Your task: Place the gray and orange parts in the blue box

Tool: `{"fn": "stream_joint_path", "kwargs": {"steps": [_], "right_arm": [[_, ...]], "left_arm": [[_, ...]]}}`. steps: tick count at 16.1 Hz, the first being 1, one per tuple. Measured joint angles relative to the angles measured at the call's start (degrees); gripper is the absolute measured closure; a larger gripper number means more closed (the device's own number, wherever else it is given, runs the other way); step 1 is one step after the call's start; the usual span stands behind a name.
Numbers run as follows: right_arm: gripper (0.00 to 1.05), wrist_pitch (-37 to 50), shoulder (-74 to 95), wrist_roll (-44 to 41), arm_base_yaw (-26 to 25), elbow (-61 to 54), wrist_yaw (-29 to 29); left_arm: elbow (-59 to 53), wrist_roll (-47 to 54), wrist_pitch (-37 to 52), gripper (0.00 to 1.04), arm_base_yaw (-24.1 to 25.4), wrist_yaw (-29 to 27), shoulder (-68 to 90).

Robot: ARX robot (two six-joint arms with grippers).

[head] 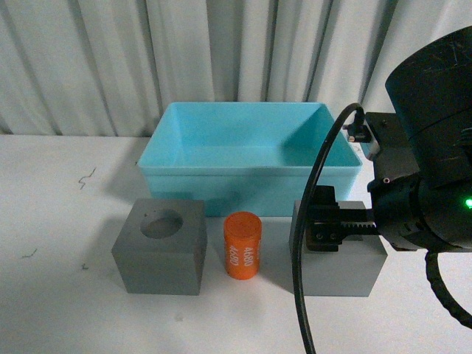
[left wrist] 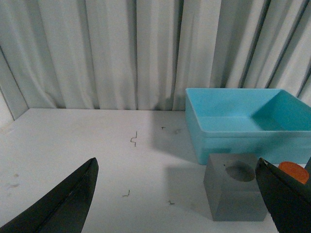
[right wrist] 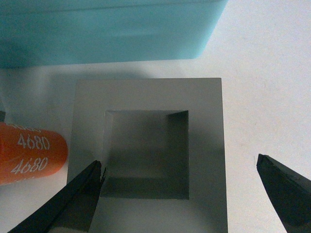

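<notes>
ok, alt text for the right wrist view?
Close top-down look at a gray cube with a square recess, the right tool open over it. An orange cylinder printed 4680 sits beside the cube on the white table; the blue box is just beyond.

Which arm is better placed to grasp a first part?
Right: the right gripper hangs open over the square-recess cube, a finger on each side. The left gripper, also open, is well short of the round-recess cube.
</notes>
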Motion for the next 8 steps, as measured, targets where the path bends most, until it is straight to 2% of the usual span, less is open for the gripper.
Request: {"fn": "stream_joint_path", "kwargs": {"steps": [8], "right_arm": [[0.06,1.18,1.95,2.14,-1.51,-0.57,0.98]], "left_arm": [[0.00,-0.02,0.00,0.07,0.00,0.00,0.00]]}}
